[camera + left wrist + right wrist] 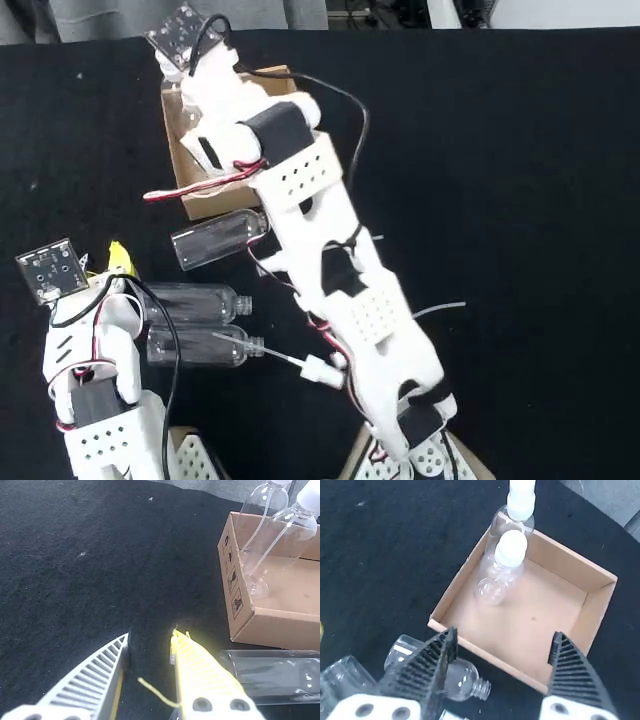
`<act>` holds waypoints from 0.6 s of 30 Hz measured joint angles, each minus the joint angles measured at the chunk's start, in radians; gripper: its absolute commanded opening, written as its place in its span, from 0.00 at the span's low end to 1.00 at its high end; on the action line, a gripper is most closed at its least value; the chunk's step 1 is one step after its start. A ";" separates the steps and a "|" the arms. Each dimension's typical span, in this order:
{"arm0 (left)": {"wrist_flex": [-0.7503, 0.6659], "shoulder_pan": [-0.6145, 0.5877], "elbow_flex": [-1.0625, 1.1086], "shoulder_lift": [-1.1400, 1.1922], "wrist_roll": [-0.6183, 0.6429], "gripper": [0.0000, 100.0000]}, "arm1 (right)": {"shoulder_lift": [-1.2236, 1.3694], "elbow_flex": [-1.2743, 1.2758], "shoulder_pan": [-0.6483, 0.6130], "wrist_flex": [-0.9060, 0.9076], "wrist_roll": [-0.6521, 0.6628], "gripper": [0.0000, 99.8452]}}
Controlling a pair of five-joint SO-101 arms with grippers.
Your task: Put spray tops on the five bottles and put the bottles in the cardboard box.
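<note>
The setting was marked as a robotics laboratory or test bench rather than a home or a shop. The table [520,150] was covered from edge to edge with plain black cloth, and two small white arms, the left arm [100,420] and the right arm [340,270], were mounted at its near edge. Their perforated shells were left with red, white and black wires [200,184] exposed, and a bare camera board [52,270] was carried on a wrist. Identical clear bottles [195,302] and a plain cardboard box [215,205] were laid out as test pieces. Dark equipment [400,10] was seen beyond the far edge.
</note>
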 measured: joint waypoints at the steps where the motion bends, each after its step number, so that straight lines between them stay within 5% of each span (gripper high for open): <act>1: 0.000 0.000 0.000 0.000 0.000 0.12 | -0.032 0.051 0.000 0.000 0.002 0.27; 18: 0.000 0.000 0.000 0.000 0.000 0.12 | -0.548 0.781 -0.026 0.000 0.002 0.27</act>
